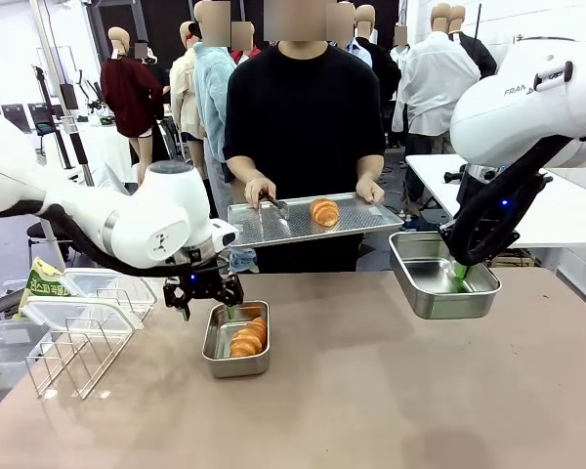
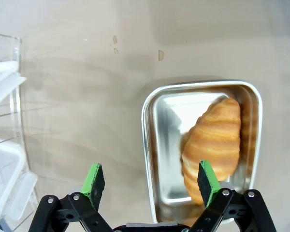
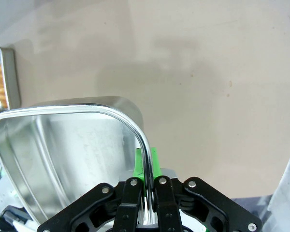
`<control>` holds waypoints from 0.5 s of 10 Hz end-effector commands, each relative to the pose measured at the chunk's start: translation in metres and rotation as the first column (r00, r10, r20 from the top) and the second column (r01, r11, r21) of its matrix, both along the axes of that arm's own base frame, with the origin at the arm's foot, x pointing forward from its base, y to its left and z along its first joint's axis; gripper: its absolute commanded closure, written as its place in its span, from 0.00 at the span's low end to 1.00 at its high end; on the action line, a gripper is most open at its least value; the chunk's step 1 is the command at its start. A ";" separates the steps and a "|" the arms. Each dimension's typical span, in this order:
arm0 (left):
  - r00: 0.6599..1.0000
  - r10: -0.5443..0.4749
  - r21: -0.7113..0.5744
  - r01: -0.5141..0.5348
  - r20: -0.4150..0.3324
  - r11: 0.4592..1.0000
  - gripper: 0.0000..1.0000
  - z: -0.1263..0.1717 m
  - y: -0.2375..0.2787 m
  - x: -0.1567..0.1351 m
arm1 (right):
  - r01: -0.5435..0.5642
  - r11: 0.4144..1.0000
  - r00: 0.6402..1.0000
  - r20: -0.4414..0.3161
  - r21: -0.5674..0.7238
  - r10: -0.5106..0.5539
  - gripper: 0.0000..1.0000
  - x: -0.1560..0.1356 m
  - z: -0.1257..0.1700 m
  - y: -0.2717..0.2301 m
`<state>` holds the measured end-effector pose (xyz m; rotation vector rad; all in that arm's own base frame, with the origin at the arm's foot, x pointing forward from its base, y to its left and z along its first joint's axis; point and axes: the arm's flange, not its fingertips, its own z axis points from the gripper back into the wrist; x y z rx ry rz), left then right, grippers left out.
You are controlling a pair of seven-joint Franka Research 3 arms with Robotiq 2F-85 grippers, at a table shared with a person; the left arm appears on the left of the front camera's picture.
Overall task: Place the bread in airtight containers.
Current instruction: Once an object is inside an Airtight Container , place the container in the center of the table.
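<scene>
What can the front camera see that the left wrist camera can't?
Front view extras: a person holding a tray with a loose croissant on it, and the right pincer shut on the empty tub's rim.
Left wrist view extras: little marks on the table.
Shared: the open left pincer over the filled tub, with the tubbed croissant lying inside.

White shells on left arm [image 1: 166, 230], right arm [image 1: 527, 107]; lettering at 2 o'clock. Black linkages, silver screws [image 2: 222, 192], green pads [image 2: 94, 180] on left gripper [image 2: 150, 180], right gripper [image 3: 146, 162].
</scene>
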<state>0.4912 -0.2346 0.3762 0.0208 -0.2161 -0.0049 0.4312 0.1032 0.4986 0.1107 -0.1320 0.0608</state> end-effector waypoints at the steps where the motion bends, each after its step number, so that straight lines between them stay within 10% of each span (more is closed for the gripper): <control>1: 0.996 -0.089 0.053 0.091 -0.027 0.994 0.00 0.049 0.002 -0.013 | -0.004 1.000 1.000 0.006 0.000 0.004 1.00 -0.001 0.001 0.001; 5: 0.975 -0.222 0.046 0.223 -0.017 0.974 0.00 0.109 0.005 -0.039 | -0.004 1.000 1.000 0.006 0.000 0.004 1.00 -0.001 0.001 0.001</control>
